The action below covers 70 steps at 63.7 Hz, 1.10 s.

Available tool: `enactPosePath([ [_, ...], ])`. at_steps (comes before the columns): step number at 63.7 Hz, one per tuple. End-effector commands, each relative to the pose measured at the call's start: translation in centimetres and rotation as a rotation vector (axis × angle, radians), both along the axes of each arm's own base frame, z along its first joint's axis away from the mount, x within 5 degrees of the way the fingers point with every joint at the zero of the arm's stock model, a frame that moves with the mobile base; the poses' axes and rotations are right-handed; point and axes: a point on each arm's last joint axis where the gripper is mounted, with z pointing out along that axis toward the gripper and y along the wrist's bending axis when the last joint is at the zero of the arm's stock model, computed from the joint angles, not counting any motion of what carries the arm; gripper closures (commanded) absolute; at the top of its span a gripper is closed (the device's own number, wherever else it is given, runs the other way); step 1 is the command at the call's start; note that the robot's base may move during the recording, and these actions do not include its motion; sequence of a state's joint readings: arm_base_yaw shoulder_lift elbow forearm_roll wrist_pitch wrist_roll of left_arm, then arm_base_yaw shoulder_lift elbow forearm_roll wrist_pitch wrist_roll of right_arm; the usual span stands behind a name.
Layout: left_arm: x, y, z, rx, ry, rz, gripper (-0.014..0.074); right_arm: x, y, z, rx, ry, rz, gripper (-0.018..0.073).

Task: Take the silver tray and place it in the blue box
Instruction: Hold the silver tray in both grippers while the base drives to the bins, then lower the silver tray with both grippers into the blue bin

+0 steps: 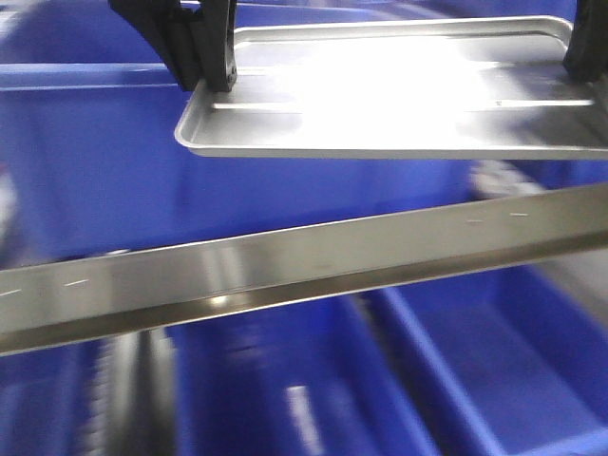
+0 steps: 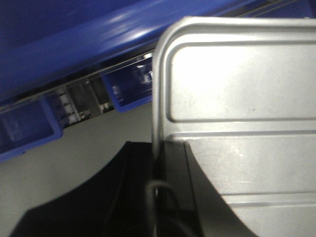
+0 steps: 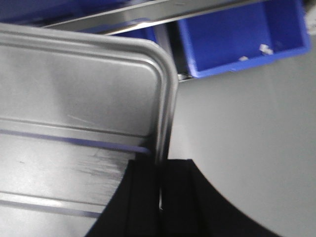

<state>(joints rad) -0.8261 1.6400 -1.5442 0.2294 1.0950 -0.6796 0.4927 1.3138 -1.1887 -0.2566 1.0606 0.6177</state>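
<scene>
- Front view: the silver tray (image 1: pixel 380 95) is up in the air, held roughly level by both ends. The left gripper (image 1: pixel 204 71) is clamped on the rim at the tray's left end. Only a sliver of the right gripper (image 1: pixel 584 52) shows at the other end, sitting on the rim there too. Behind and below the tray is a big blue wall, which I take to be the blue box (image 1: pixel 85 152). A shiny metal rail (image 1: pixel 285 271) cuts across in front, with narrower blue bins (image 1: pixel 475 380) under it. Whole shot is pretty blurry.
- Left wrist view: the left gripper (image 2: pixel 158 197) is closed on the tray's (image 2: pixel 237 84) rim, one finger outside and one inside. You can see the straight ribs on the tray floor. The blue box (image 2: pixel 74 44) runs across the top left, apart from the tray.
- Right wrist view: same deal at the other end. The right gripper (image 3: pixel 160 197) pinches the rim of the tray (image 3: pixel 74 89), with a plain grey surface (image 3: pixel 247 148) beside it and one of the blue bins (image 3: pixel 237 34) further off.
- My read: the grab is done and this is the carry step — the tray isn't in the box. Can't tell whether it's lined up over the opening.
- The next move needs both arms travelling together so the tray stays level. It has to be squared over the box, then lowered inside before either gripper lets go.
</scene>
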Motion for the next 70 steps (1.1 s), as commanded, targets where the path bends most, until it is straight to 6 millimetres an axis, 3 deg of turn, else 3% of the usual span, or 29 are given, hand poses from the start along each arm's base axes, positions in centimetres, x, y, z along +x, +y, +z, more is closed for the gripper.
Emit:
enactPosePath([
  [1,-0.45,0.84,2.64,-0.036,-0.088,-0.011,0.0701,-0.03,-0.41,2.02,-0.011,-0.104,0.027,0.0503],
  [70,-0.45,0.84,2.64,-0.036,-0.088,-0.011,0.0701,-0.03,-0.41,2.02,-0.011,-0.104,0.027,0.0503],
])
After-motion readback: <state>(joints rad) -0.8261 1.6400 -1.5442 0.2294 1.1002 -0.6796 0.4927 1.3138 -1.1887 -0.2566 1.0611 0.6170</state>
